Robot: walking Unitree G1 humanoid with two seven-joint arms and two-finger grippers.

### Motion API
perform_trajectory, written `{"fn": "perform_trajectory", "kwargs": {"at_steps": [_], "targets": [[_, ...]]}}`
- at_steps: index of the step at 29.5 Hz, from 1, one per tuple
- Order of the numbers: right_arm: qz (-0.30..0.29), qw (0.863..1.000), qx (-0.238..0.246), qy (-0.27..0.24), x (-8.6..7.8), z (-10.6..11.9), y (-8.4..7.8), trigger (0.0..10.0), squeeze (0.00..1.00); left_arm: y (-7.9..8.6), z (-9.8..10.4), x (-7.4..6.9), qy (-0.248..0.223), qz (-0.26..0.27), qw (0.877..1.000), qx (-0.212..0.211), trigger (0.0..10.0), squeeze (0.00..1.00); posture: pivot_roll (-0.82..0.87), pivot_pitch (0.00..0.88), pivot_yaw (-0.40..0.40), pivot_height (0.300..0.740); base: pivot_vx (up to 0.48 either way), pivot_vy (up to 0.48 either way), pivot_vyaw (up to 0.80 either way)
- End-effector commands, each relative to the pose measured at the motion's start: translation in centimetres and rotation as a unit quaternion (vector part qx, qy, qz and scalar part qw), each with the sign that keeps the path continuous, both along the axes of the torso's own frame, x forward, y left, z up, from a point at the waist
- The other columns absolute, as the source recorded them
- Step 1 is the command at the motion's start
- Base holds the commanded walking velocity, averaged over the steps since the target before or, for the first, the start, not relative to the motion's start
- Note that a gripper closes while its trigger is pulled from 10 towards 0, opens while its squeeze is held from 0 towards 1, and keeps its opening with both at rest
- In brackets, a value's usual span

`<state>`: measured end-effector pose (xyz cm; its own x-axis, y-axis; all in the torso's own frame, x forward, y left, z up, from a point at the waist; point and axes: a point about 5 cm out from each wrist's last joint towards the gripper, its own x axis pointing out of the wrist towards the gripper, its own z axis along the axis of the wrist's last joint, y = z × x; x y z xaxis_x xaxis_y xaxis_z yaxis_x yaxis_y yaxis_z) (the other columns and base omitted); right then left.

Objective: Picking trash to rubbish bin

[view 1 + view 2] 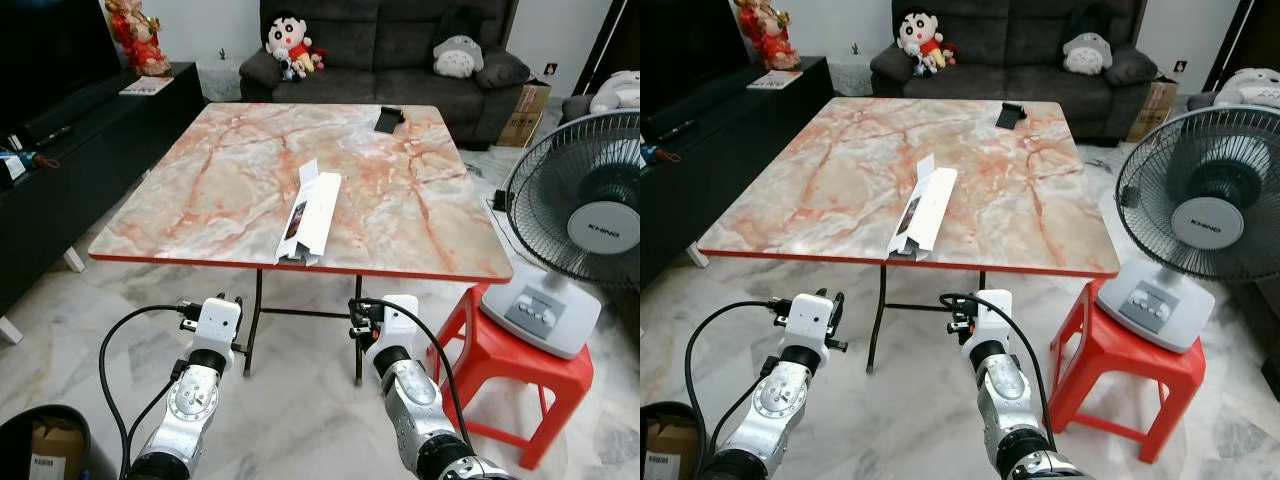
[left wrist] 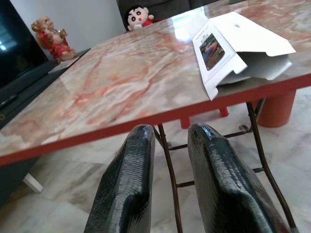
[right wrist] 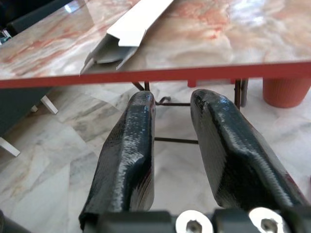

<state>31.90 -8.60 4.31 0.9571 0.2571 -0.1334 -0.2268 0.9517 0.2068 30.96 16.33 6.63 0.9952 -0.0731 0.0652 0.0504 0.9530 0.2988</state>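
Observation:
A long white carton (image 1: pixel 312 215) with its end flap open lies flat on the marble-patterned table (image 1: pixel 220 180), close to the front edge. The same carton (image 2: pixel 233 41) appears in the left wrist view. A black bin (image 1: pixel 40 440) stands on the floor at my lower left with a cardboard piece inside. My left gripper (image 2: pixel 170 133) and right gripper (image 3: pixel 172 97) are held out in front of the table, a little higher than its top. Both are open with a narrow gap and hold nothing. The carton sits slightly below and ahead of them, between the two arms.
A standing fan (image 1: pixel 585 215) rests on a red plastic stool (image 1: pixel 520 375) right of the table. A small black object (image 1: pixel 390 119) lies at the table's far side. A dark sofa (image 1: pixel 400 45) with plush toys stands behind, and a low black cabinet (image 1: pixel 70 150) runs along the left.

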Motion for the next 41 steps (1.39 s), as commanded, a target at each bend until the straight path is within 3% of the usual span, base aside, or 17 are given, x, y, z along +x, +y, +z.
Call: {"fn": "perform_trajectory", "kwargs": {"at_steps": [1, 14, 33, 40, 41], "targets": [[-0.002, 1.0, 0.006, -0.004, 0.2, 0.3, 0.1, 10.0, 0.0, 0.3, 0.3, 0.2, -0.002, 0.007, 1.0, 0.011, 10.0, 0.0, 0.05, 0.0, -0.003, 0.74, 0.472, 0.0, 0.0], [0.018, 0.999, -0.013, -0.024, 0.3, 0.7, 0.5, 10.0, 0.0, 0.4, 1.0, 0.4, -0.022, 0.015, 1.0, 0.006, 10.0, 0.0, 0.05, 0.0, -0.007, 0.74, 0.472, 0.0, 0.22], [-0.002, 1.0, 0.001, -0.021, 0.6, 0.9, 0.0, 10.0, 0.0, 0.4, 1.7, 0.6, -0.04, 0.018, 0.999, -0.001, 10.0, 0.0, 0.05, 0.0, -0.006, 0.74, 0.47, 0.0, 0.0], [0.004, 1.0, -0.001, -0.018, 0.5, 0.9, 0.2, 10.0, 0.0, 0.5, 2.0, 0.5, -0.054, 0.021, 0.998, -0.003, 10.0, 0.0, 0.05, 0.0, -0.005, 0.74, 0.0, 0.0, 0.0], [0.007, 1.0, -0.003, -0.018, 0.5, 0.8, 0.3, 10.0, 0.08, 0.6, 2.0, 0.5, -0.053, 0.022, 0.998, -0.003, 10.0, 0.0, 0.05, 0.0, -0.005, 0.74, 0.0, 0.0, 0.0]]}}
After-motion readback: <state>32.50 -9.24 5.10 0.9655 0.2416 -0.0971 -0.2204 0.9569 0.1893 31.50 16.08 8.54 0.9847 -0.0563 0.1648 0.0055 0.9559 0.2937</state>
